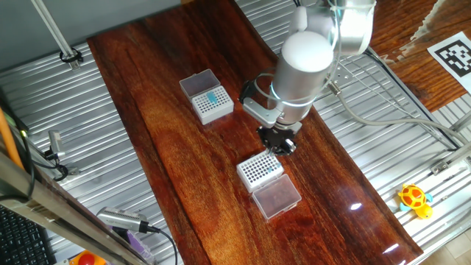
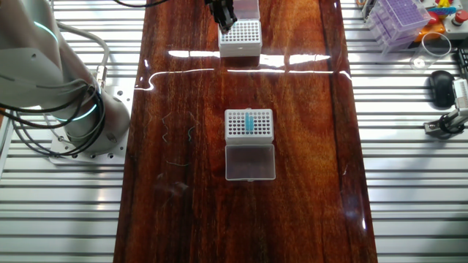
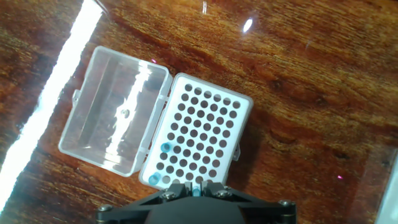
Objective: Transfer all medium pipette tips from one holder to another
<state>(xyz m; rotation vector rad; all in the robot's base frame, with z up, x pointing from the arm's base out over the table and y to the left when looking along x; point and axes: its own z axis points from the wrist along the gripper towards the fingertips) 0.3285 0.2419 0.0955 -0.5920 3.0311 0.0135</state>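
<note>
Two medium pipette tips (image 3: pixel 165 148) already sit in the near-empty rack (image 3: pixel 205 124), and the gripper (image 3: pixel 196 188), pinching another, must lower it straight into a hole.

Two racks (image 2: pixel 248 125) (image 2: pixel 240 38) sit well apart on the table (image 2: pixel 307 204), lids (image 2: pixel 250 161) open.

Open wood (image 2: pixel 183 212) is left between the two racks. The near rack (image 1: pixel 260 168) is overhung at one edge by the gripper (image 1: pixel 278 140); its open lid (image 3: pixel 115 119) is hinged flat alongside. The far rack (image 1: pixel 211 104) stands unobstructed above.
</note>
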